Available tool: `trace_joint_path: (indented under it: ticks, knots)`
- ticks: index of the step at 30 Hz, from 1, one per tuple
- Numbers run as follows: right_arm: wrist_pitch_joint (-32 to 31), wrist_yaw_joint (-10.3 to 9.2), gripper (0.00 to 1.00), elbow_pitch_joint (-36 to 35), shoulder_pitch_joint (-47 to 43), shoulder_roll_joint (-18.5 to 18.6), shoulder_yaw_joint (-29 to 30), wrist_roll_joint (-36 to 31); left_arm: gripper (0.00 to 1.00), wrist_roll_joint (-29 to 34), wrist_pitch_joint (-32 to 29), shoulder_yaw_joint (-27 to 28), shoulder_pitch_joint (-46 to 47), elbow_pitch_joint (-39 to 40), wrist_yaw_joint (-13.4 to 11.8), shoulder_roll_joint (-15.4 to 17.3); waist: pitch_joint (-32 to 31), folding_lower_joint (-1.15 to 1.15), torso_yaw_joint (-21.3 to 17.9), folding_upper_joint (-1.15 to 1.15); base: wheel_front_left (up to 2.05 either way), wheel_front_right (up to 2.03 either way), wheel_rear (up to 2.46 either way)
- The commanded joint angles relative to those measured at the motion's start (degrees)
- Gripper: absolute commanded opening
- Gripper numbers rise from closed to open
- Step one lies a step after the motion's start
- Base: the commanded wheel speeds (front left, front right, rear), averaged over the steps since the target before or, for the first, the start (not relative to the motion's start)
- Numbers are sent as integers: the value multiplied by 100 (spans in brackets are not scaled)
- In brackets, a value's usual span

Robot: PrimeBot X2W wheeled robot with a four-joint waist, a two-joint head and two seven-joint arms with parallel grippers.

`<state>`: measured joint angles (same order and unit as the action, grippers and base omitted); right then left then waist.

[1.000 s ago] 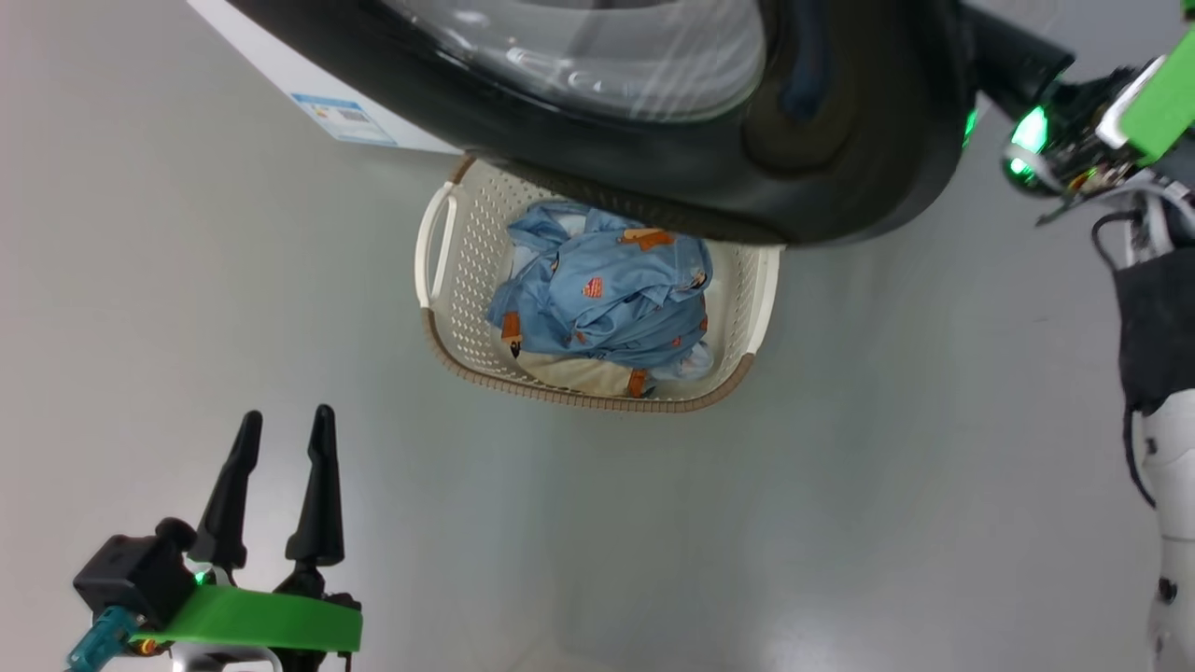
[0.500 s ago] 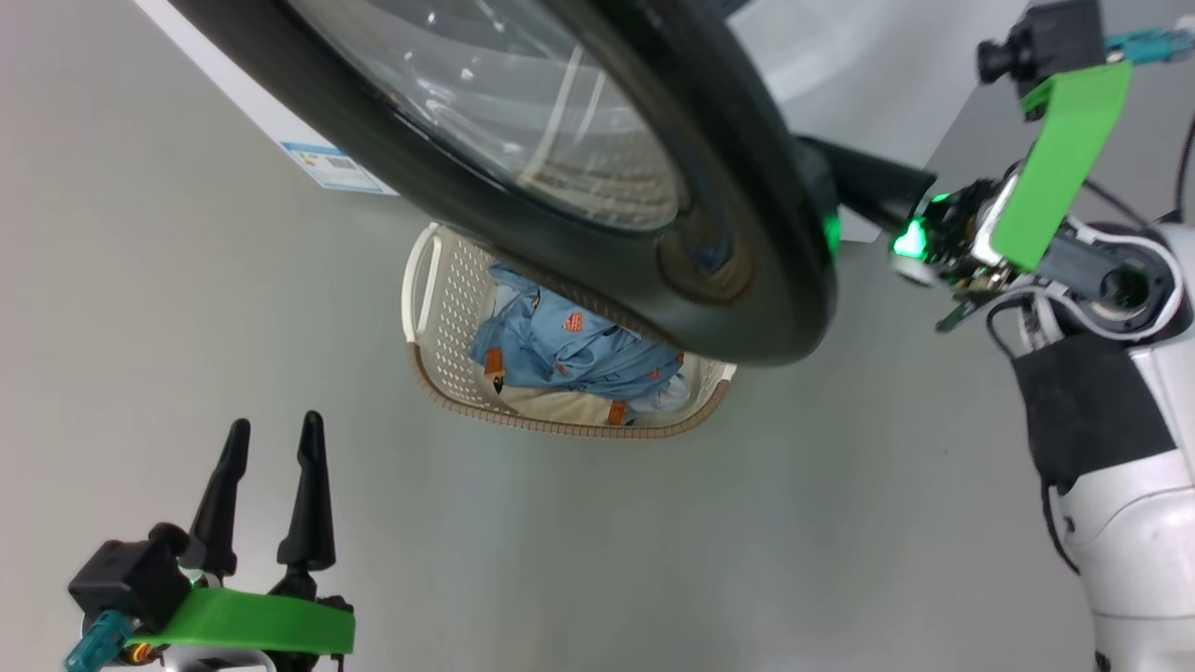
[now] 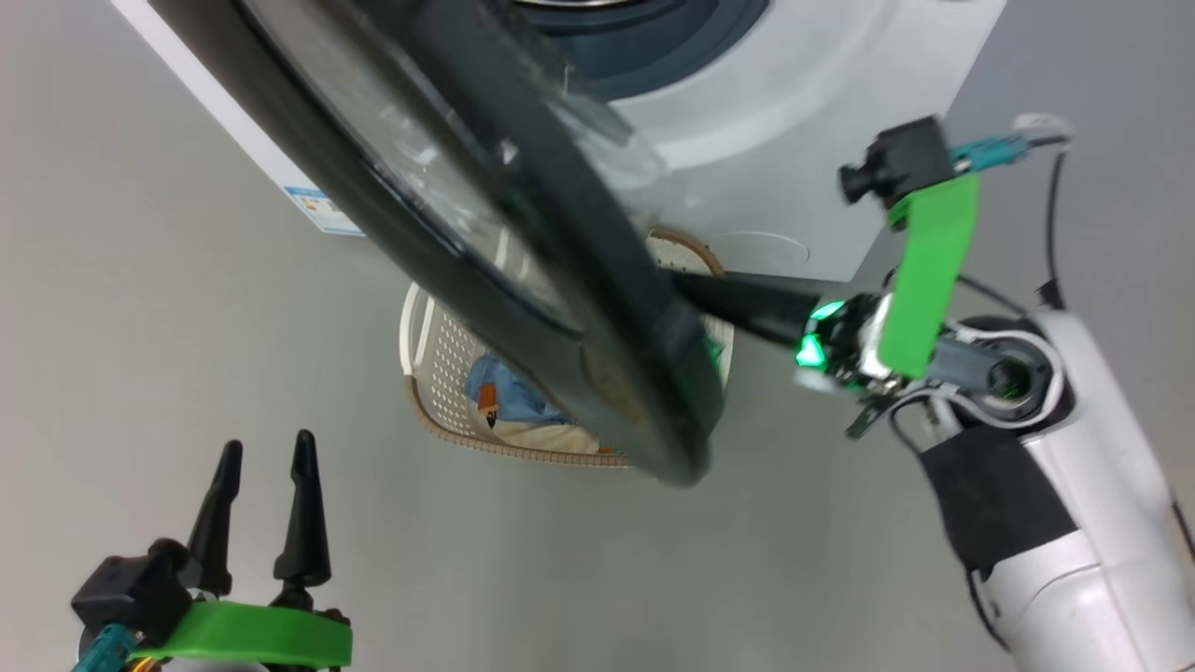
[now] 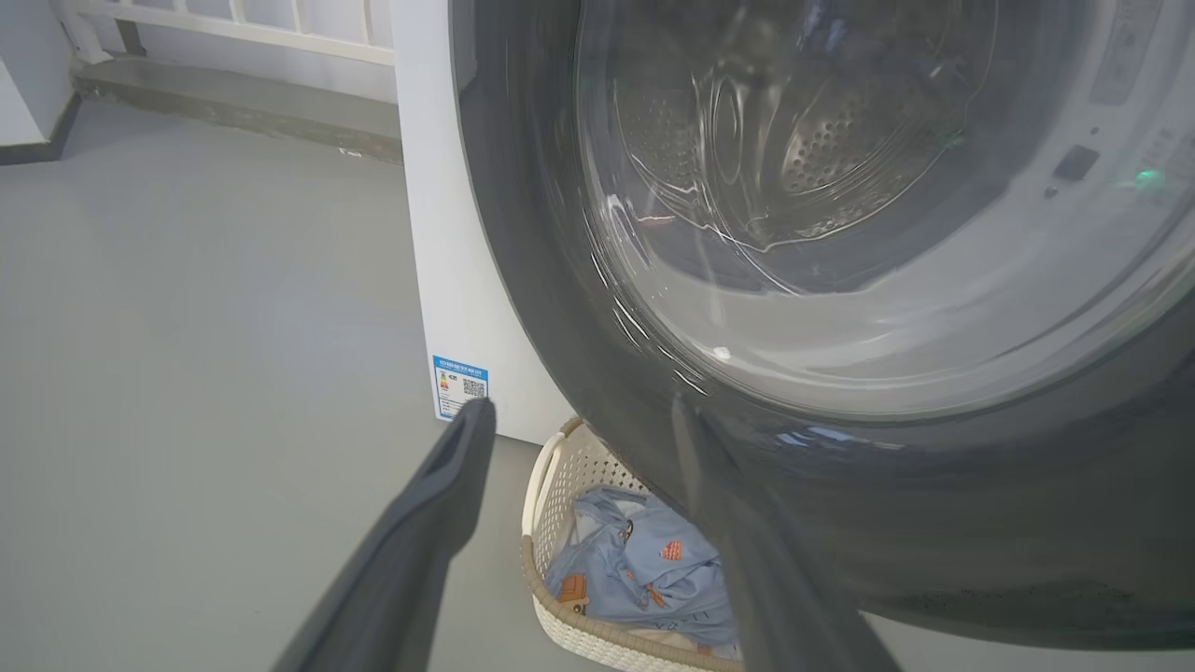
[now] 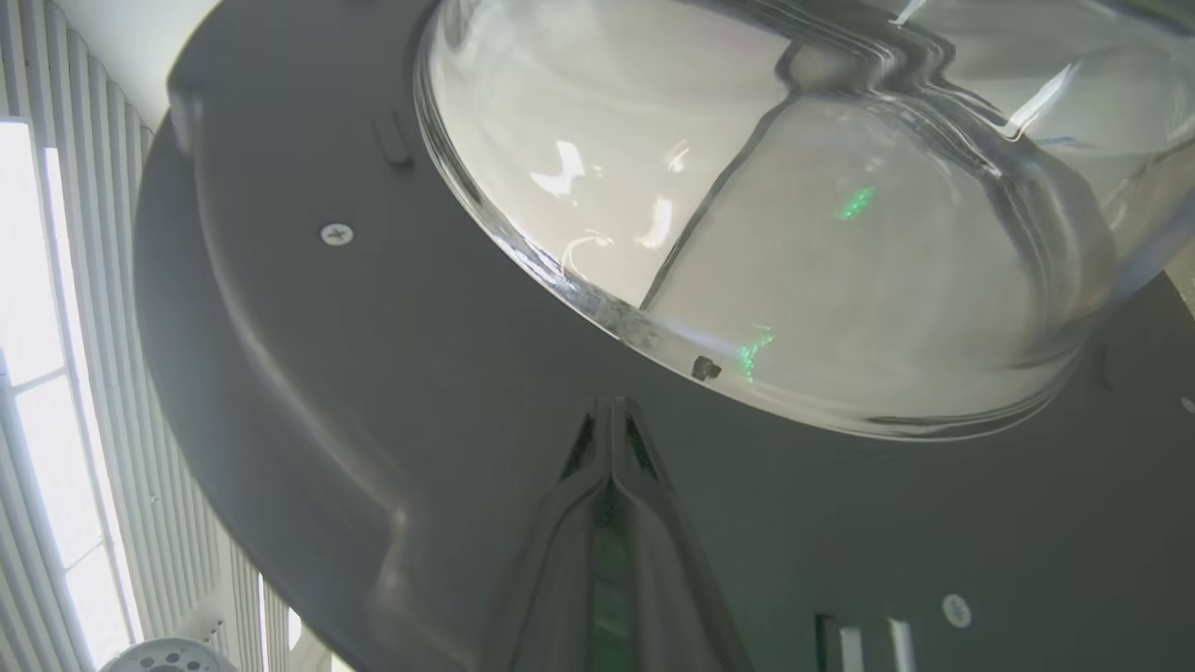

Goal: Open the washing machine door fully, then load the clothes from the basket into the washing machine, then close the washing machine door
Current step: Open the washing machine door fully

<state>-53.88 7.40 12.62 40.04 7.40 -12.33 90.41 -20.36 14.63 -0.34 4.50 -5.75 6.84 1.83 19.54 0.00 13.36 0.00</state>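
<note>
The washing machine door [image 3: 523,243], glossy black with a bulging glass window, stands partly swung out from the white washing machine [image 3: 803,140]. My right gripper [image 3: 689,286] is shut with nothing in it. In the right wrist view its tips [image 5: 611,406] rest against the door's dark inner face [image 5: 327,373], just below the glass bowl [image 5: 794,233]. Under the door sits the cream basket [image 3: 429,364] with the light blue and cream clothes [image 3: 499,397], partly hidden. My left gripper [image 3: 261,457] hangs open and empty at lower left, well short of the basket [image 4: 546,485].
A blue label sticker [image 4: 459,385] marks the washer's white front. Grey floor [image 3: 140,327] spreads left of and in front of the basket. A white railing [image 4: 233,19] and a low ledge run along the far wall.
The door has swung further out and leftwards with my shut right gripper behind its inner face. It now hides more of the basket. The head view has shifted too; the left gripper stays open.
</note>
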Motion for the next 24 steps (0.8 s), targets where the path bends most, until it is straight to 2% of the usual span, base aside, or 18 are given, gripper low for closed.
trace_joint_path:
  ticks: [1,14,24]
  knots:
    - [-58,9,0,-204,-131,-228,-209,65,100,30,37,176,-30,94,19,105,-77,0,-10,0,0,0,0]
    - [164,9,0,-78,-544,-443,-1032,243,100,-79,37,22,-116,21,30,105,-476,0,161,0,0,0,0]
    - [716,9,0,25,-753,-451,-1791,587,100,-163,37,-51,-236,-69,35,105,-812,0,300,0,0,0,0]
